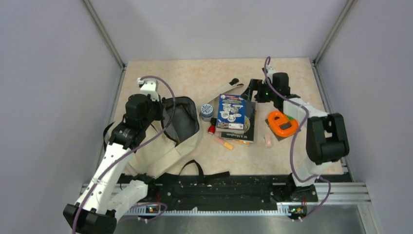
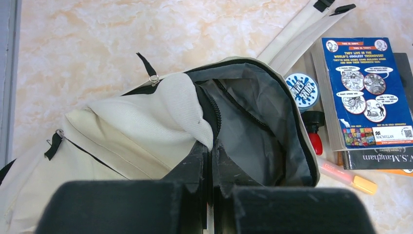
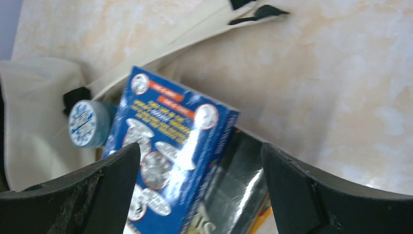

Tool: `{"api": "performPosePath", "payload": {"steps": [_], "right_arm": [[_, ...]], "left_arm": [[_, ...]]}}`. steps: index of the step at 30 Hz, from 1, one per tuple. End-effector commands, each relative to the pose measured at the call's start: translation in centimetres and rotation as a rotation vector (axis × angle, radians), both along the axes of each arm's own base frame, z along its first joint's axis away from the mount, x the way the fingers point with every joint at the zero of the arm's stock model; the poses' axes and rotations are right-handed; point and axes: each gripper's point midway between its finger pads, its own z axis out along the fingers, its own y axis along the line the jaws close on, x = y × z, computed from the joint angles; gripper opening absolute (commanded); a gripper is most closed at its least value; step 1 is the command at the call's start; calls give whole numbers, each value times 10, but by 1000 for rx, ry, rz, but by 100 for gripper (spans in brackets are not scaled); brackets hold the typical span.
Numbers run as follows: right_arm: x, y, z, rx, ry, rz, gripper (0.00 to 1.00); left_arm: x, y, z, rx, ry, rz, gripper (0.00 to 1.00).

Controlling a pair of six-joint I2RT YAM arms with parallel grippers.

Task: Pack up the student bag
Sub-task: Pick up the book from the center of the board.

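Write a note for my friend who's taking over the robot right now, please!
Left pincer: shut, pinching the open rim of the student bag.
Right pincer: open, above the blue book.
Done: bag unzipped; a thin thing with an orange-yellow end visible inside.
Left: pack the blue book, dark book under it, round tin, red bottle, highlighter, orange gadget, all outside the bag.
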Motion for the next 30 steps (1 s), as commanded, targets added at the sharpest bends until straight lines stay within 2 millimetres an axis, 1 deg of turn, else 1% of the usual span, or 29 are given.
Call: {"api": "performPosePath", "payload": {"steps": [1,3,7,13,15,19,27,30], "right_arm": [[35,-7,4,20,-38,58,90],[42,-10,-7,-13,-21,73,90],[51,-2,-10,-25,-46,149,90],[63,5,-23,-25,-41,217,89],[61,8,-33,-22,1,239,88],[59,12,-46,-9,36,270,87],[48,26,-59,16,79,360,87],[45,34,-64,29,91,385,85]], "left_arm": [[10,1,24,-16,-86,21,0],[11,2,22,-13,-81,25,0],[12,1,21,-14,-76,21,0],[10,-1,24,-20,-85,10,0],[10,-1,25,-20,-89,9,0],[10,-1,25,-20,-88,10,0],[10,-2,25,-26,-89,2,0],[10,-2,25,-25,-88,3,0]]}}
